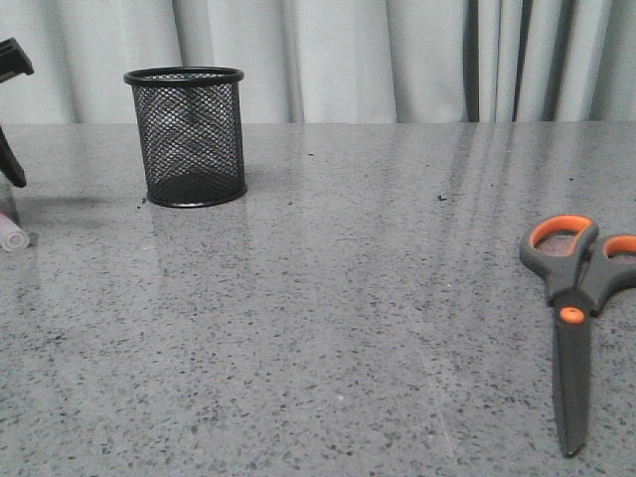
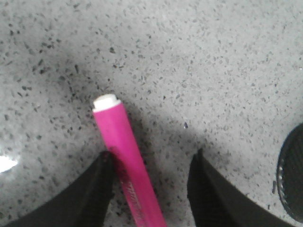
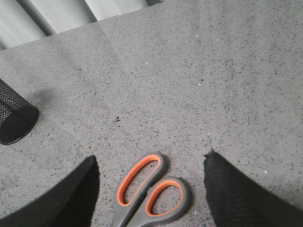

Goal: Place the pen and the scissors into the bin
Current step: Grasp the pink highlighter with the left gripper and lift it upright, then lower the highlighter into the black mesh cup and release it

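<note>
The pink pen (image 2: 125,151) with a white cap end lies flat on the table. My left gripper (image 2: 152,153) is open and low over it, with the pen between the fingers, close against one finger (image 2: 97,187). In the front view only the pen's white end (image 1: 12,237) shows at the far left edge. The scissors (image 1: 574,298) lie closed on the table at the right, blades toward the front. My right gripper (image 3: 150,156) is open above their orange-lined handles (image 3: 151,189), apart from them. The black mesh bin (image 1: 187,134) stands upright at the back left and looks empty.
The grey speckled table (image 1: 348,298) ends at a pale curtain (image 1: 348,50) behind. Part of my left arm (image 1: 10,60) shows at the front view's left edge. The bin also shows in the left wrist view (image 2: 291,177) and the right wrist view (image 3: 14,120).
</note>
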